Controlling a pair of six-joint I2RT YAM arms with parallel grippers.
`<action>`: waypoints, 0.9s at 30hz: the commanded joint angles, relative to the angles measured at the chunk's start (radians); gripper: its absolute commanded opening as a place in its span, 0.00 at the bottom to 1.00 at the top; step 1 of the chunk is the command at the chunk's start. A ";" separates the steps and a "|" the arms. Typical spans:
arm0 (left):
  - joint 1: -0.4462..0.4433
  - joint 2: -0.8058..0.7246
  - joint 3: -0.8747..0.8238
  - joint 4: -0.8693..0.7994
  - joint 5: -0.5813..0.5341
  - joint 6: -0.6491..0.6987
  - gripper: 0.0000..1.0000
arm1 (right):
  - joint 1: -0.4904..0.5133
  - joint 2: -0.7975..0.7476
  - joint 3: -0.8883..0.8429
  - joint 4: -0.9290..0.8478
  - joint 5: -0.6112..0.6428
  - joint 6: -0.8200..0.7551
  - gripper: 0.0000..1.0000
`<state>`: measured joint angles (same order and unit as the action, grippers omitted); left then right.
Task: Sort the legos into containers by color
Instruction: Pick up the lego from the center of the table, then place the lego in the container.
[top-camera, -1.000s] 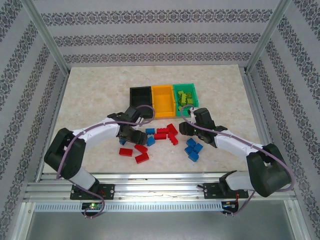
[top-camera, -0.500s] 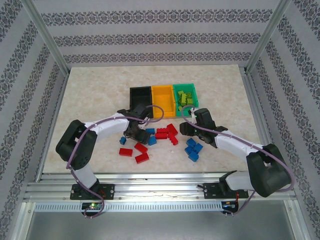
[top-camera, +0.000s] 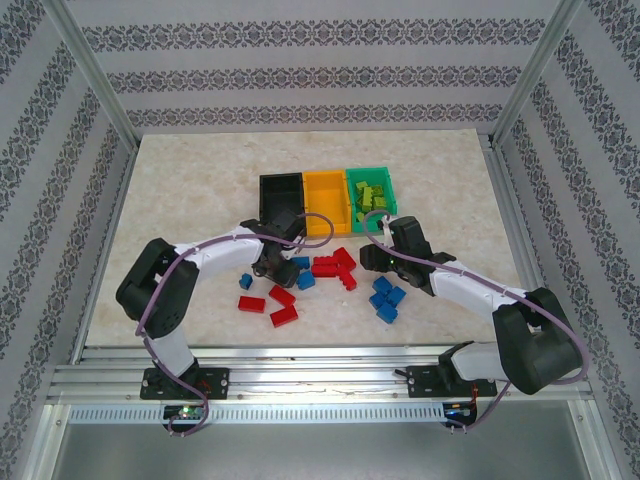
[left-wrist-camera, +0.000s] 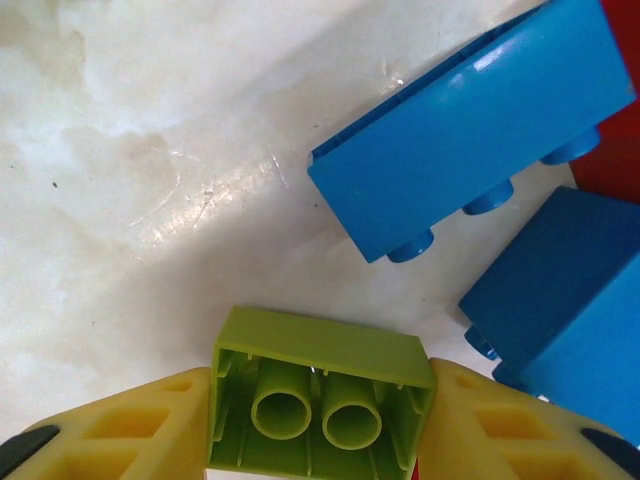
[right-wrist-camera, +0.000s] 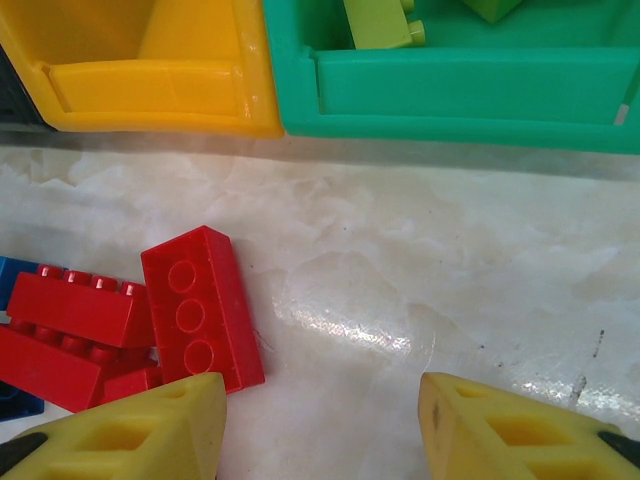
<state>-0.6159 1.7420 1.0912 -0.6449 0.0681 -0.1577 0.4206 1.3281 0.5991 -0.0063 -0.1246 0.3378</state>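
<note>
My left gripper (left-wrist-camera: 320, 425) is shut on a yellow-green lego (left-wrist-camera: 320, 395), its hollow underside facing the camera and both yellow pads against its ends, just above the table. Two blue legos (left-wrist-camera: 470, 150) lie right beside it. From above, the left gripper (top-camera: 272, 264) is at the left edge of the red lego cluster (top-camera: 335, 265). My right gripper (right-wrist-camera: 320, 430) stands open over bare table, a red lego (right-wrist-camera: 200, 305) by its left finger. The black (top-camera: 281, 192), orange (top-camera: 324, 200) and green (top-camera: 372, 195) containers stand in a row behind; the green one holds yellow-green legos (right-wrist-camera: 378, 22).
More blue legos (top-camera: 387, 297) lie near the right gripper, and loose red ones (top-camera: 275, 305) near the front left with a small blue one (top-camera: 245, 282). The orange container's wall (right-wrist-camera: 150, 80) and the green container's wall (right-wrist-camera: 460, 90) are close ahead of the right gripper.
The left arm swung right toward the brick cluster, lowered, and its jaws closed on the yellow-green lego. The right arm has stayed still.
</note>
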 joint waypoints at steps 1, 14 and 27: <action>-0.013 -0.067 -0.013 -0.019 -0.034 -0.013 0.46 | -0.011 -0.020 -0.012 0.015 -0.017 0.009 0.54; -0.013 -0.173 0.144 0.128 0.068 -0.108 0.43 | -0.084 -0.103 -0.076 0.063 -0.015 0.087 0.54; -0.014 0.225 0.653 0.192 0.131 -0.192 0.44 | -0.246 -0.202 -0.156 0.115 -0.133 0.185 0.56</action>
<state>-0.6163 1.8908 1.6333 -0.4747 0.1673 -0.3191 0.1841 1.1263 0.4553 0.0673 -0.2020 0.4892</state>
